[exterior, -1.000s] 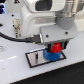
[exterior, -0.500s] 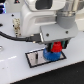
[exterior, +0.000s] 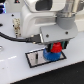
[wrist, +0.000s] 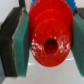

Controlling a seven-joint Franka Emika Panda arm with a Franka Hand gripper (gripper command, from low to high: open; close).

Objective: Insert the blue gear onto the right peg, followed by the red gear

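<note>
In the exterior view my gripper [exterior: 56, 46] hangs over the white plate with a black border [exterior: 34, 58] and is shut on the red gear [exterior: 56, 47]. The red gear sits directly above the blue gear [exterior: 52, 55], which lies on the plate at its right end. The right peg is hidden under the gears. In the wrist view the red gear [wrist: 49, 34] fills the middle, its dark centre hole showing, clamped between two teal finger pads [wrist: 21, 44].
A black cable [exterior: 15, 39] runs along the arm at the exterior view's left. The white table [exterior: 20, 75] spreads around the plate. The left part of the plate is bare; its left peg shows as a dark upright post.
The gripper with the red gear has stayed over the blue gear, dropping slightly if at all. Nothing else has moved.
</note>
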